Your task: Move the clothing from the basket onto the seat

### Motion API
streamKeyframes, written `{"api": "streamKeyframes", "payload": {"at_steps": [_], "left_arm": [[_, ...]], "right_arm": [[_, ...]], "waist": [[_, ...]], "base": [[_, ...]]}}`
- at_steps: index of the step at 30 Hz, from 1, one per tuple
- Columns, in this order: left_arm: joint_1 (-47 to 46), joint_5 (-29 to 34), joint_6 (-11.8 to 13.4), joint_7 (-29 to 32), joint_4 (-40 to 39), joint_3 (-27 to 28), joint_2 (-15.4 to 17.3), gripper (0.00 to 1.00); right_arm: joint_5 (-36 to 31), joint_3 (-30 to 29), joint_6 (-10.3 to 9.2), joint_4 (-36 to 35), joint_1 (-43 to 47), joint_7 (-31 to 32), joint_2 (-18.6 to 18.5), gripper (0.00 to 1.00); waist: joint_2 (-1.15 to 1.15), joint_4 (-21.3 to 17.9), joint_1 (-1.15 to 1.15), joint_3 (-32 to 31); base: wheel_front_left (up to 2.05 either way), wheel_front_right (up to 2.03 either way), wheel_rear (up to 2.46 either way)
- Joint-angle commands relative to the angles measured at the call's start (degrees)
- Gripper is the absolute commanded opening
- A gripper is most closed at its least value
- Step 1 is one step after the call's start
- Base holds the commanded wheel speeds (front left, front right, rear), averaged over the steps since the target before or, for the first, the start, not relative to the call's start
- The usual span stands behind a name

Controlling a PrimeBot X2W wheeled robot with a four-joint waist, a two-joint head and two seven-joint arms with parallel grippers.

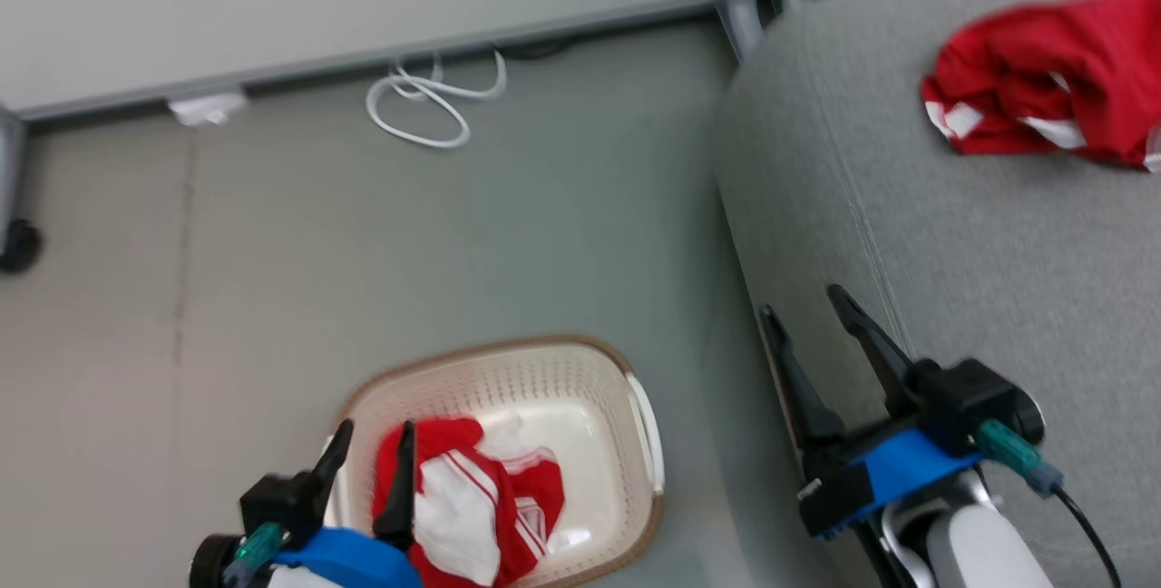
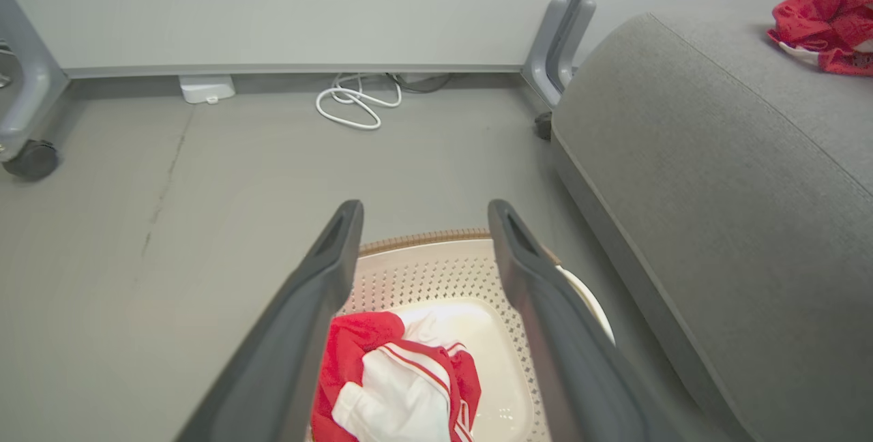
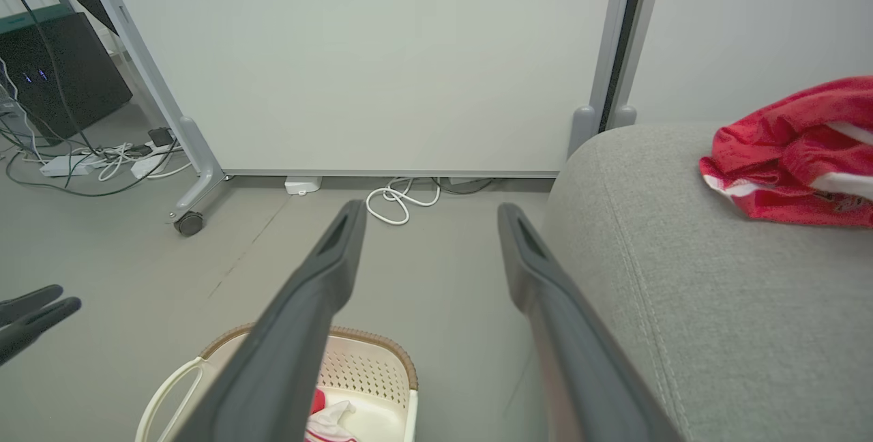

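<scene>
Hanging wide open and empty, the left claw [image 1: 375,429] is aligned over the red garment [image 1: 472,497] in the basket [image 1: 508,347] for a pick, while the right claw [image 1: 803,302] is held equally open and empty beside the seat [image 1: 998,252].

No text readable, none on the clothing [image 1: 1034,62], basket [image 1: 553,368], seat [image 1: 998,243]

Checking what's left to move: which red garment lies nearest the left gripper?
The white-panelled garment in the basket, right beside the open left gripper. The other garment, mostly red, lies far off on the seat.
</scene>
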Motion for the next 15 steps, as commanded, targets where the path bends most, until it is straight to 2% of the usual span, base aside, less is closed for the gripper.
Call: {"api": "streamKeyframes", "payload": {"at_steps": [1, 7, 15], "left_arm": [[-3.3, -0.5, -0.5, 0.8, 2.9, -2.4, 0.7, 1.00], [-12.5, -2.3, -0.5, 4.1, 13.1, -9.4, 3.0, 1.00], [-22.6, -1.8, -0.4, 7.5, 25.2, -11.2, 4.3, 1.00]], "right_arm": [[0.6, 1.6, 0.01, -0.5, -2.4, -0.5, 0.0, 1.00], [1.3, 6.0, 0.02, -0.8, -7.6, -1.8, 0.0, 1.00], [2.0, 9.3, 0.01, -1.6, -12.1, -3.5, 0.0, 1.00]], "waist": [[0.00, -1.0, -0.02, 3.8], [0.00, -5.4, -0.02, 12.9], [0.00, -9.4, -0.02, 22.7]], "base": [[0.00, 0.00, 0.00], [0.00, 0.00, 0.00], [0.00, 0.00, 0.00]]}}
